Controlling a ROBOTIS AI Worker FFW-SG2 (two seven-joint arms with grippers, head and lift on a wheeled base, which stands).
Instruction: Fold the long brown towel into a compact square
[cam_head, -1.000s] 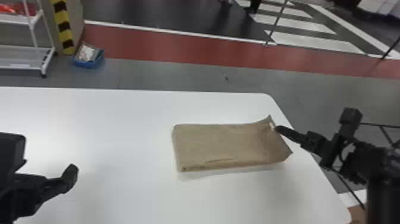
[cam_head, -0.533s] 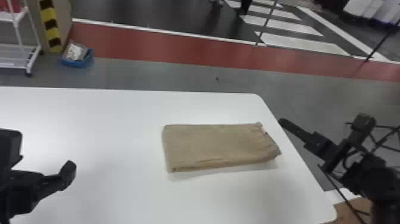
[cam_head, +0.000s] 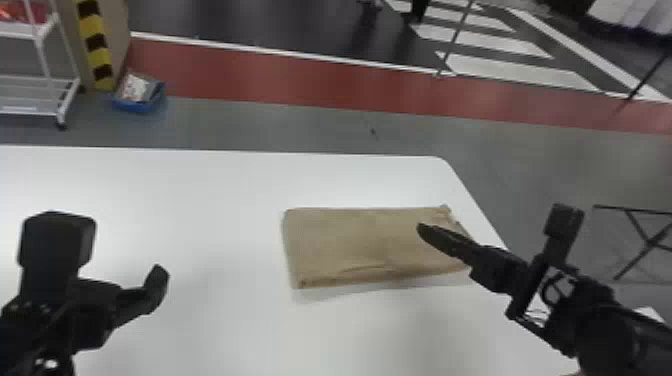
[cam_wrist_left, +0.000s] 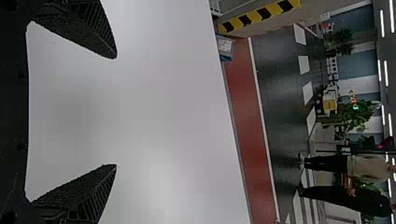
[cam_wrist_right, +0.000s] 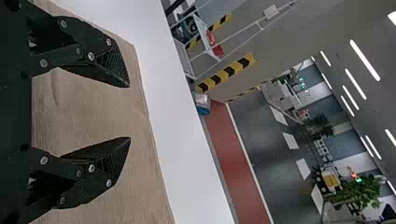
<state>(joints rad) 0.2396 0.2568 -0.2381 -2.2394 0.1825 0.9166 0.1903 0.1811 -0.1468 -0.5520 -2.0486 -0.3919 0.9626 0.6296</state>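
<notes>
Over the towel (cam_head: 345, 240), the right gripper (cam_head: 424, 231) has 2 fingers apart; left gripper (cam_head: 159, 278) likewise open, but over bare table.

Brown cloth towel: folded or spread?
Folded, not yet square: the brown cloth towel lies as an oblong on the white tabletop, its near edge creased and layered-looking.

White rack (cam_head: 20, 31) — blue bin (cam_head: 135, 106) nearby

One towel (cam_head: 360, 245), one table (cam_head: 210, 200), two end effectors (cam_head: 125, 300).
</notes>
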